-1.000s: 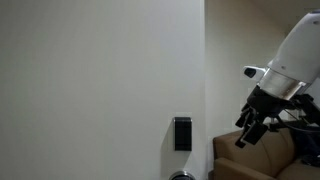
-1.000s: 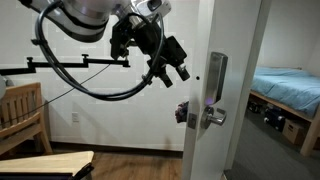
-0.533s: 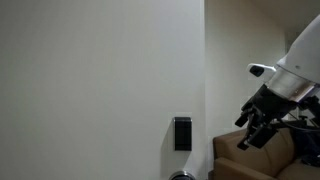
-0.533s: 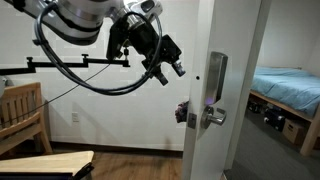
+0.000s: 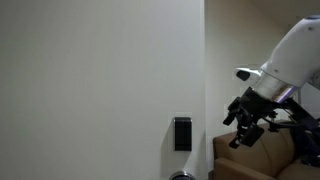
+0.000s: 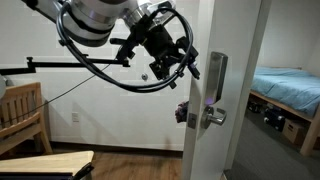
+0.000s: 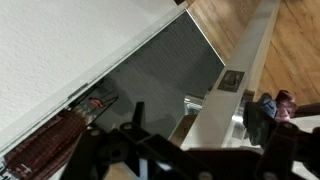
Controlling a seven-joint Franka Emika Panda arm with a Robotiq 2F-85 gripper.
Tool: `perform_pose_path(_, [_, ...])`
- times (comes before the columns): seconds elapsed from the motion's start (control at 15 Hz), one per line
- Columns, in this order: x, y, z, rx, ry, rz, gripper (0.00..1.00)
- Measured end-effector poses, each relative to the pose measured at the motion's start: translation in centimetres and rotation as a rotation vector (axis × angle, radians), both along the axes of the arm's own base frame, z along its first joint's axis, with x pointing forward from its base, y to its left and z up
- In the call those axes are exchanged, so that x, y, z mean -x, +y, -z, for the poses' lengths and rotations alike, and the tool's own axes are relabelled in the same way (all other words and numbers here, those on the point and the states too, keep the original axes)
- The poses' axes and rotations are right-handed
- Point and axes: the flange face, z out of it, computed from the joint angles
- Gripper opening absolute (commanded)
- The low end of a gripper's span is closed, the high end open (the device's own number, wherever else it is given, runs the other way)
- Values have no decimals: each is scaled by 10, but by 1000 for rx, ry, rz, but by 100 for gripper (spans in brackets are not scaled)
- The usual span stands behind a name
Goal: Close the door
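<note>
The door [image 5: 100,80] is a large plain white panel with a black keypad lock [image 5: 182,133]; the top of its handle shows at the bottom edge. In an exterior view the door [image 6: 205,150] stands open and is seen edge-on, with a silver lever handle [image 6: 212,117]. My gripper [image 6: 186,66] is open and empty, close to the door's free edge above the handle. It also shows beside that edge in an exterior view [image 5: 246,127]. In the wrist view my gripper [image 7: 195,128] has its spread fingers on either side of the door's edge [image 7: 255,45], near the latch plate [image 7: 231,80].
Through the doorway lies a bedroom with a bed [image 6: 290,85]. A wooden chair [image 6: 20,110] and a wooden tabletop [image 6: 50,163] stand on the arm's side. A brown sofa [image 5: 250,160] sits beyond the door edge. Black cables [image 6: 100,75] loop off the arm.
My gripper has moved toward the door's free edge and now sits close above the lever handle. The door itself has not visibly moved.
</note>
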Motion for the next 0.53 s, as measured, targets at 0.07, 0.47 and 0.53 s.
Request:
perform_pose_path(0.07, [-6,-3,3,9,16,-42,100])
perform_pose_path(0.47, [-5,10,28,20,133,-303,100])
perform_pose_path(0.53, [0,17,30,5,148,-348,100])
